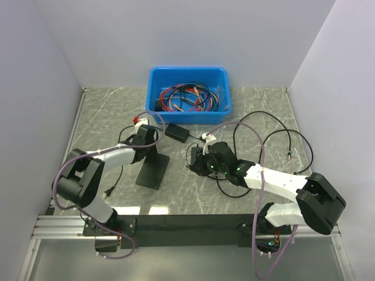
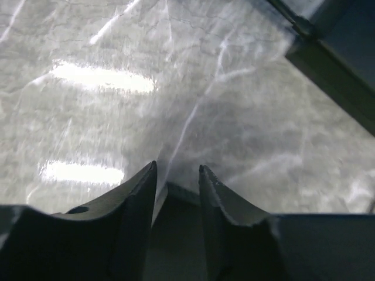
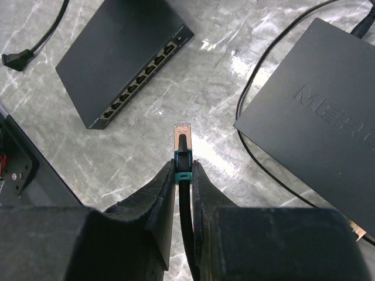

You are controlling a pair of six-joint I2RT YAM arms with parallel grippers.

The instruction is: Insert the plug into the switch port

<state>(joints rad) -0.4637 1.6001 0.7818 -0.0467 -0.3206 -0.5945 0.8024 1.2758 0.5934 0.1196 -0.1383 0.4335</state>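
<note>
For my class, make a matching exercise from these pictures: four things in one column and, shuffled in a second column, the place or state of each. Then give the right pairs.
Things:
1. plug
2. switch
3. blue bin
4. left gripper

Places or states:
A. holds a tangle of red and black cables
B. jaws apart above the marble table, nothing between them
C. clamped in the right gripper, metal tip sticking out in front
D. lies flat on the table, its row of ports showing

Pairs: 1-C, 2-D, 3-A, 4-B
</note>
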